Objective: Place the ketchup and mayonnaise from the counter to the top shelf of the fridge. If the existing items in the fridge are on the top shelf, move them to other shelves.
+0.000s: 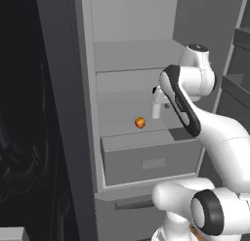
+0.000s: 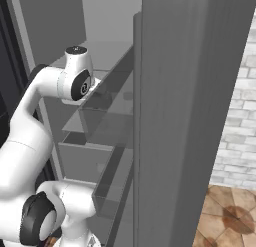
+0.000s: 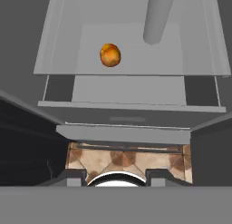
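The fridge [image 1: 88, 89] stands open in front of me. Its top shelf [image 1: 132, 54] is bare. One existing item, a small orange ball [image 1: 140, 122], lies on the lower shelf [image 1: 117, 113] just above the grey drawer [image 1: 151, 162]. My gripper [image 1: 156, 116] hangs pointing down over that lower shelf, a little right of the ball and above it. In the hand view the ball [image 3: 110, 55] lies far below on the shelf [image 3: 136, 41], and the gripper [image 3: 117, 175] is open with nothing between its tips. The ketchup, the mayonnaise and the counter are out of view.
The open fridge door [image 2: 190, 116] rises as a broad grey slab close on my right. A pale grey bottle on the lower shelf shows in the upper right of the hand view. The drawer [image 3: 131, 89] juts out below the shelf. Dark cupboards [image 1: 29, 137] stand to the left.
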